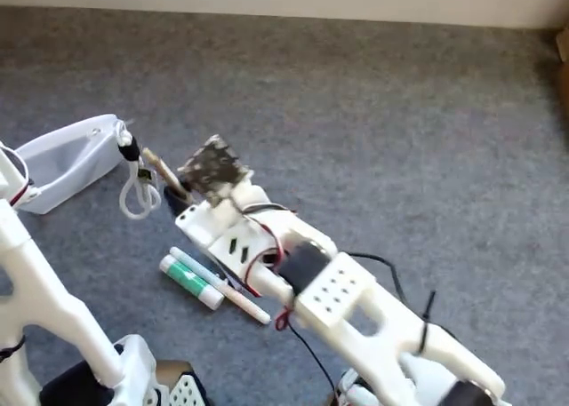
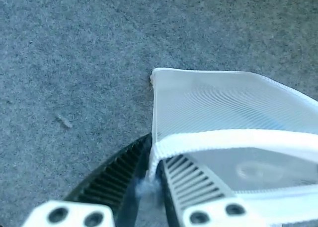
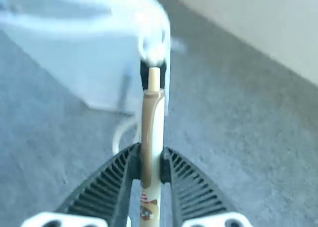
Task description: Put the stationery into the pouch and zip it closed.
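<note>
My right claw (image 3: 149, 160) is clenched on a tan pen (image 3: 152, 113), its two ribbed black fingers (image 3: 117, 180) pressed against the barrel from either side. The pen's long axis runs straight out between those fingers, in line with my wrist, and its free end points at the pouch (image 3: 74, 48), which sits just ahead. From the high view, the tan pen (image 1: 160, 171) lies on a diagonal, its free end aimed up and to the left. That end sits just beside the black zip pull (image 1: 125, 146) at the pouch's near corner. A white cord loop (image 1: 137, 197) hangs from that pull in the air just beside my right claw (image 1: 175, 193).

My left claw (image 2: 153, 167) is clamped on the rim of the pouch (image 2: 223, 103), with the white edge band caught between the fingers. The mouth is open, and the pouch is held up clear of the carpet. In the high view the pouch's (image 1: 67, 162) long axis slants from lower left to upper right.

Two more pieces lie on the carpet beside my right arm: a green-and-white tube (image 1: 189, 282) and a white pen (image 1: 222, 286). They are side by side and parallel, and both run from upper left to lower right, well apart from the pouch.
</note>
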Tool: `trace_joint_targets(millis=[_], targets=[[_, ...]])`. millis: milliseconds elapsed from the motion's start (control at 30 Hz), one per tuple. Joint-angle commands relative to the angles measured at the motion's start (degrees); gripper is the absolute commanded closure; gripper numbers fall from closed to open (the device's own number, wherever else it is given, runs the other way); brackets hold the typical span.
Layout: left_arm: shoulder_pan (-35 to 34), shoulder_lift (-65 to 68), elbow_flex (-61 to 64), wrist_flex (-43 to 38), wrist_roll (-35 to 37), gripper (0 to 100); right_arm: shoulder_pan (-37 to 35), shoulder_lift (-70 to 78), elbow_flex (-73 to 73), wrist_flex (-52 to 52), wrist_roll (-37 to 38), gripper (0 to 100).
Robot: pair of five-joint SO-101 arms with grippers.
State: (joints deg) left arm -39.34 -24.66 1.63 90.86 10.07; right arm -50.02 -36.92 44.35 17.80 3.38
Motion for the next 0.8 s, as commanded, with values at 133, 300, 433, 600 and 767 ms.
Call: trace_joint_targets(millis=[133,300,433,600,767], targets=[[3.1,0.3,0.0,-1.0,0.6,99,-2.2,-12.7,-1.5,-1.7,-2.6,99.3],[3.1,0.3,0.0,-1.0,0.6,99,-6.0,-12.6,-5.1,-11.0,-2.5,99.3],[3.1,0.3,0.0,-1.4,0.6,99,-8.6,-12.6,-5.4,-20.3,-2.5,99.3],[3.1,0.3,0.0,-1.7,0.6,99,-9.3,-10.0,-6.2,-27.6,-2.5,99.3],[4.6,0.3,0.0,-1.3,0.5,99,-8.8,-3.2,-9.4,-33.5,-2.5,99.3]])
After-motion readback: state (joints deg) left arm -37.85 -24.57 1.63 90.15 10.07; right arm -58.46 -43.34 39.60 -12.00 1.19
